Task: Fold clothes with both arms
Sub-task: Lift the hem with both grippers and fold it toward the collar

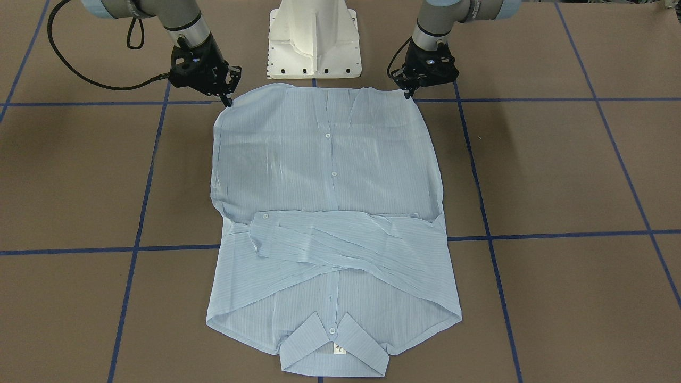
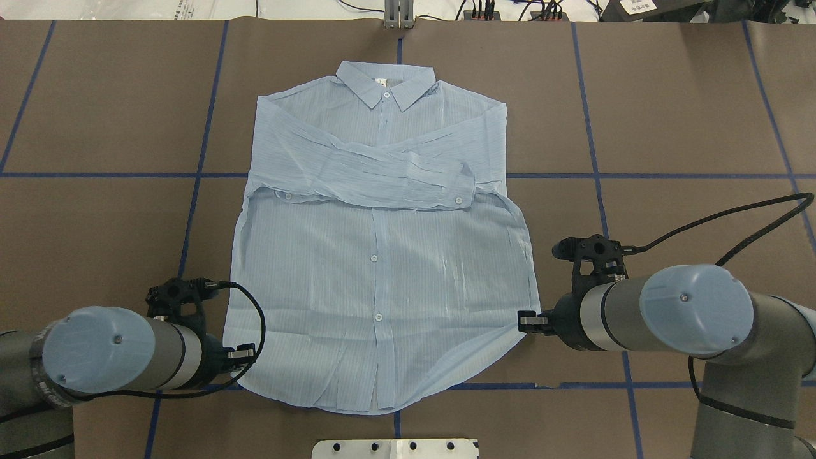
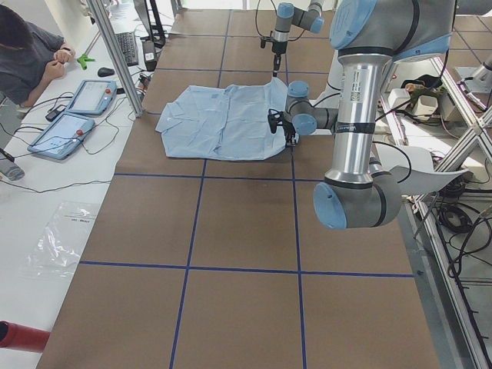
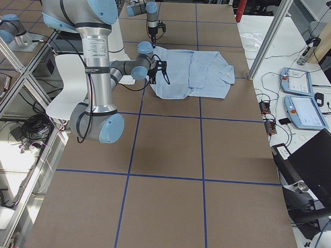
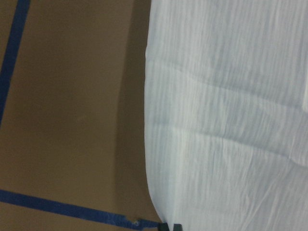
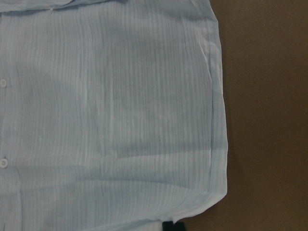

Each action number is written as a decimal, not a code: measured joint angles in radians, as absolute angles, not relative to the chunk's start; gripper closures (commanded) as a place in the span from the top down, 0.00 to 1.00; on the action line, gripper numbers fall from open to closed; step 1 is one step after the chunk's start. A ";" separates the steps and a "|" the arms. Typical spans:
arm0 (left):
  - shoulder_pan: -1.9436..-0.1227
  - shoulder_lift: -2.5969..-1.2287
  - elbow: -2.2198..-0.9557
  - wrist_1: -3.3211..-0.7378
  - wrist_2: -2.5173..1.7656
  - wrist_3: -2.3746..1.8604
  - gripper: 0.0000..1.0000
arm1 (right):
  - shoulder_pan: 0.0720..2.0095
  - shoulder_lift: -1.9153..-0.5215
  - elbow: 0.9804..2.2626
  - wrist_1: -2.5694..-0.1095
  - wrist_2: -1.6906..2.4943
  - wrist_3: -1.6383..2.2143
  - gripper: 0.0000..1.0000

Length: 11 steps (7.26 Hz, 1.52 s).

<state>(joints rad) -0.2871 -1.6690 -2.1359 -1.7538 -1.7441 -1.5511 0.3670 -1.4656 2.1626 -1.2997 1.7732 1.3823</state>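
Now the left gripper (image 2: 245,352) and the right gripper (image 2: 524,322) each have jaws drawn together, seemingly pinching a hem corner of the shirt (image 2: 376,255). It lies flat between them, with its collar (image 2: 387,86) farthest from both.

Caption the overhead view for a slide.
Left gripper and right gripper at the hem corners of a flat shirt, sleeves folded across.

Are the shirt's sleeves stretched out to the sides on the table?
No, both sleeves lie folded across the front of the shirt, just below the collar.
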 measured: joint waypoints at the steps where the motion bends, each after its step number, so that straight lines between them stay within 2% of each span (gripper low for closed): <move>1: -0.311 -1.667 -2.138 -1.749 -1.747 -1.508 0.00 | 0.380 -1.467 2.163 -1.299 1.785 1.380 0.00; 5: -0.391 -1.678 -2.142 -1.741 -1.803 -1.426 0.00 | 0.411 -1.470 2.162 -1.295 1.799 1.377 0.00; 8: -0.479 -1.724 -2.145 -1.703 -1.863 -1.393 0.00 | 0.546 -1.453 2.153 -1.293 1.915 1.333 0.00; 11: -0.627 -1.931 -2.134 -1.438 -1.878 -1.268 0.00 | 0.681 -1.335 2.055 -1.301 1.994 1.283 0.00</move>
<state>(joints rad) -0.6269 -1.9309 -2.1344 -1.4381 -1.8782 -1.2675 0.6805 -1.3347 2.0546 -1.3007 1.9938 1.2825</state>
